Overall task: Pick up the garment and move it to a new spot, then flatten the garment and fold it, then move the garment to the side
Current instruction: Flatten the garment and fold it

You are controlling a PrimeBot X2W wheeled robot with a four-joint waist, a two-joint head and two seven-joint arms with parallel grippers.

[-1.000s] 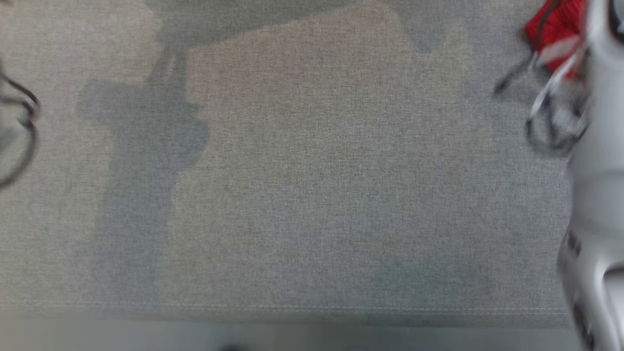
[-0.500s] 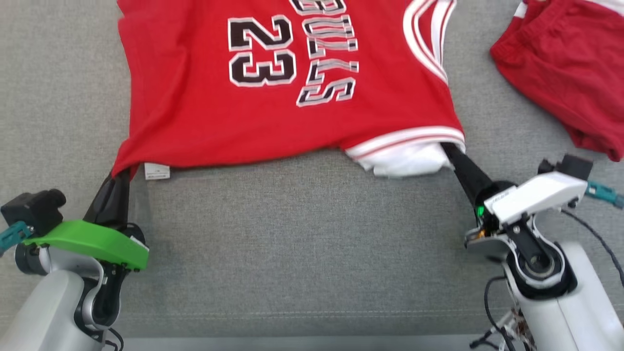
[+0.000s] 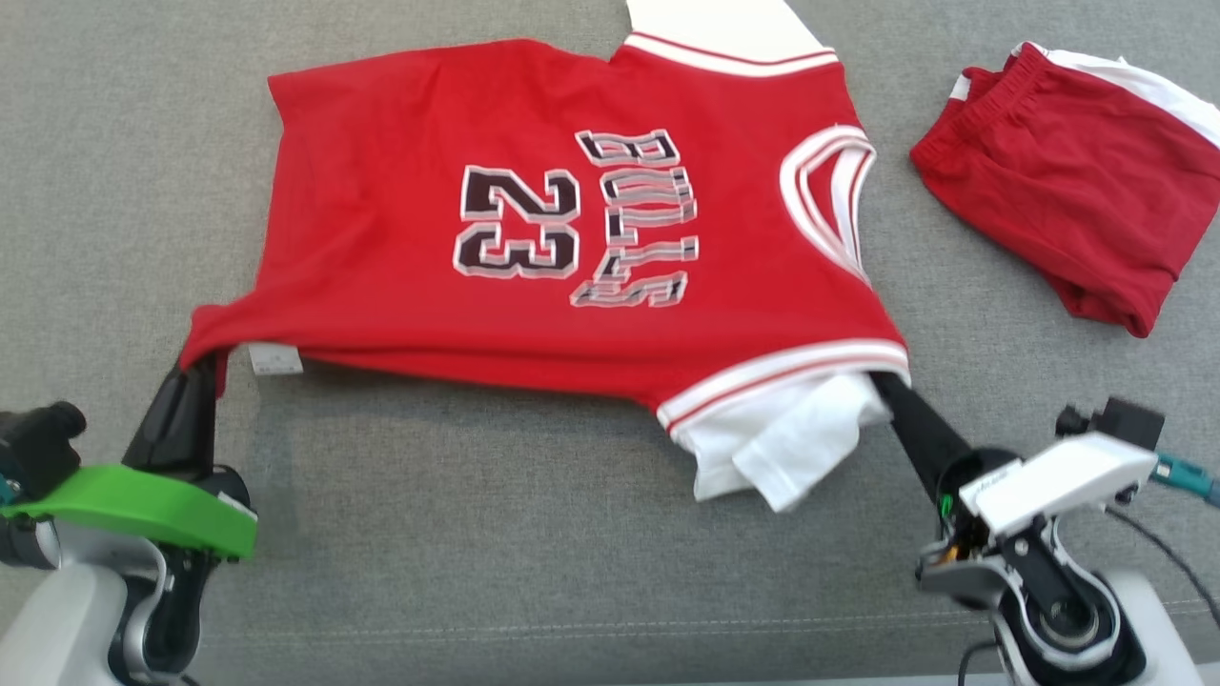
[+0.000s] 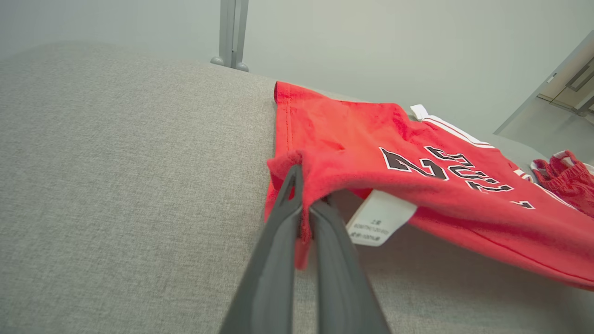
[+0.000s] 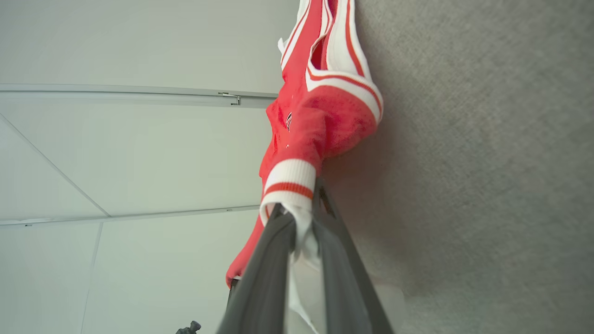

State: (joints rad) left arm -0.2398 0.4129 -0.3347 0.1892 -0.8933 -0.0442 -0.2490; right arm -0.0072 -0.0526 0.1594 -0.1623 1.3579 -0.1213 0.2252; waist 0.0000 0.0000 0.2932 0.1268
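The garment [image 3: 534, 238] is a red jersey with white trim, the number 23 and black lettering, spread across the grey cloth surface [image 3: 534, 534]. My left gripper [image 3: 202, 360] is shut on the jersey's near left hem corner [image 4: 297, 185], beside a white label [image 3: 274, 358]. My right gripper [image 3: 882, 383] is shut on the near right shoulder, where white fabric [image 3: 791, 443] bunches and hangs. In the right wrist view the red and white cloth [image 5: 297, 185] is pinched between the dark fingers [image 5: 264, 278]. The near edge is lifted slightly off the surface.
A second red garment with white trim [image 3: 1067, 219] lies crumpled at the far right of the surface. The surface's front seam [image 3: 591, 624] runs close to my arms. A grey post [image 4: 232, 32] stands behind the surface in the left wrist view.
The head camera has shifted, so the jersey sits lower in the picture with its far edge in view. Both grippers keep their hold; the white fabric at the right hangs lower.
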